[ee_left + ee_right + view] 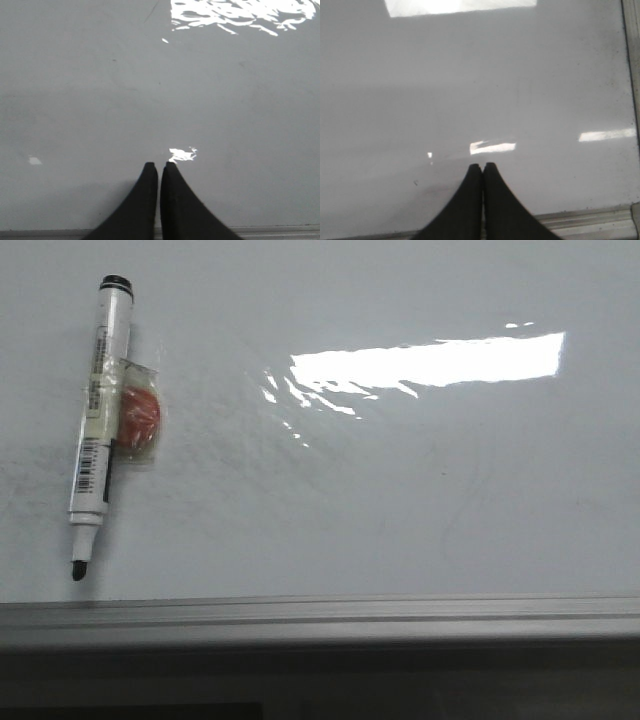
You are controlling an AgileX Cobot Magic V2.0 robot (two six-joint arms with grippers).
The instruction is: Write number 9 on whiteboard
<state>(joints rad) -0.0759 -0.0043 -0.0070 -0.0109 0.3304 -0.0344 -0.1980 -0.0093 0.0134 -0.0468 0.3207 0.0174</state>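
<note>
The whiteboard (400,520) is a glossy white flat board with faint grey smudges and a bright glare patch; its grey metal frame edge (320,615) runs along the near side. No drawn number 9 shows on it in any view. A white marker (100,420) with a black tip lies uncapped on the board at the left, tip toward the near edge, with an orange-red piece (140,418) taped to its side. My left gripper (159,165) is shut and empty above bare board near the frame. My right gripper (482,166) is shut and empty, also above bare board. Neither gripper shows in the front view.
The board's frame edge also shows in the left wrist view (280,231) and in the right wrist view (590,220), where a side frame edge (631,60) runs too. A dark strip (320,680) lies below the frame in the front view.
</note>
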